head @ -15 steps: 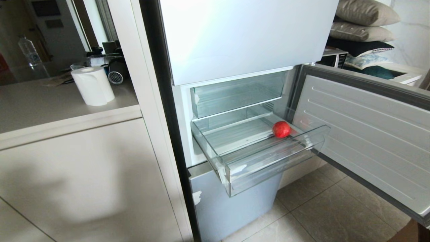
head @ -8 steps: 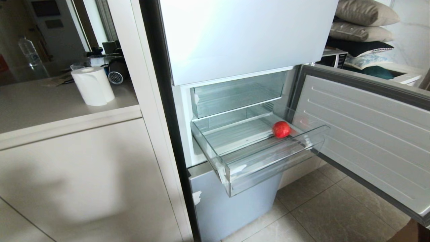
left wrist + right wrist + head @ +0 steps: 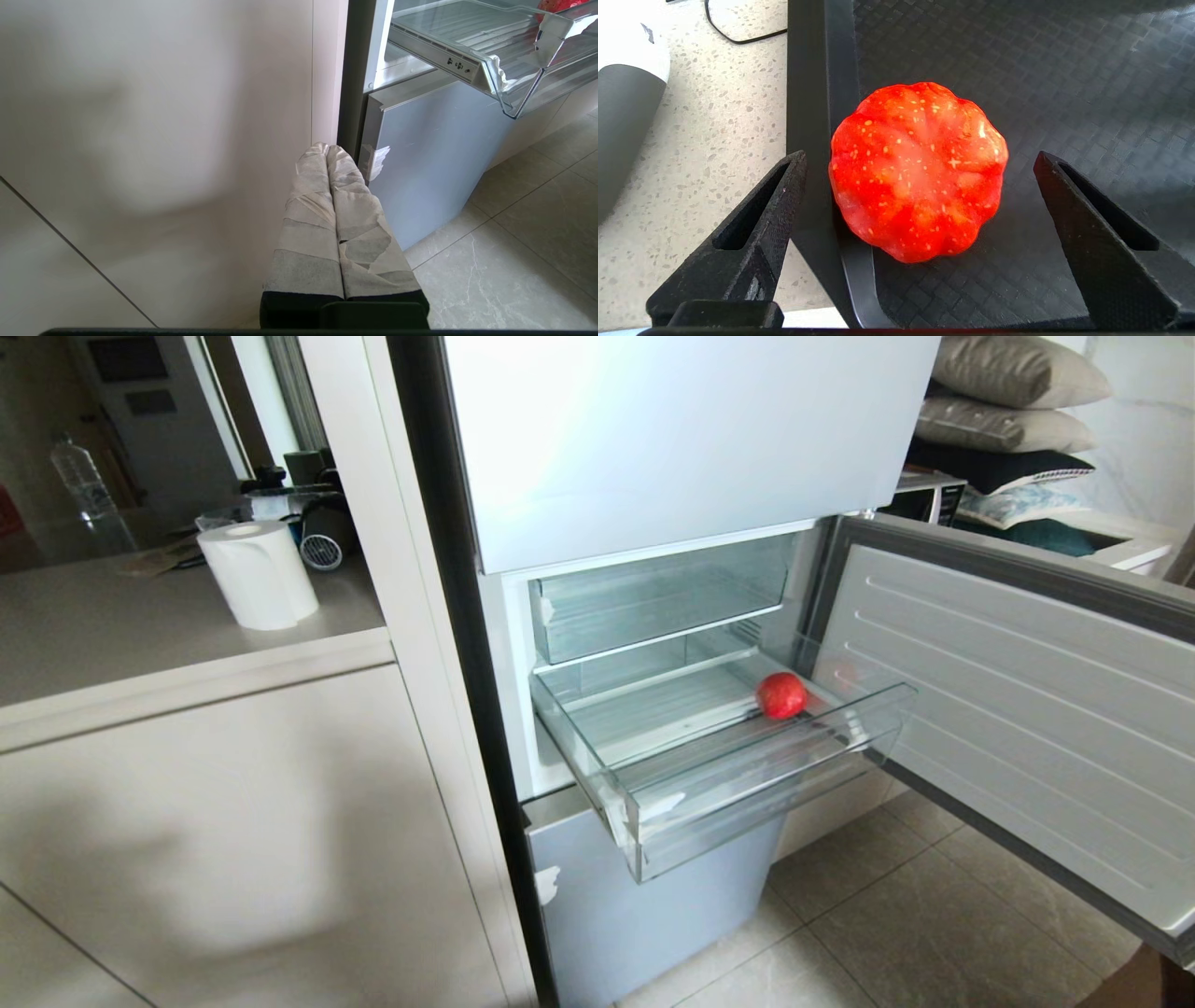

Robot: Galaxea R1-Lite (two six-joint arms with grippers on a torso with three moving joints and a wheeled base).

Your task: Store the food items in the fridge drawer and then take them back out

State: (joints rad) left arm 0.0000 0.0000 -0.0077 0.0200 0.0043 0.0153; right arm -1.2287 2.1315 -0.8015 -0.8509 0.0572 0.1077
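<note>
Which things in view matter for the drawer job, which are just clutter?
Job: fridge drawer; red fruit in it; lobed red fruit on black tray; right gripper, jaws open astride it.
Clutter: paper towel roll; pillows; bottle; parked left gripper.

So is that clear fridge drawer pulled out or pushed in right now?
Pulled out. The fridge drawer juts forward past the fridge front over the floor, beside the open door, with one red fruit on its ribbed floor.
</note>
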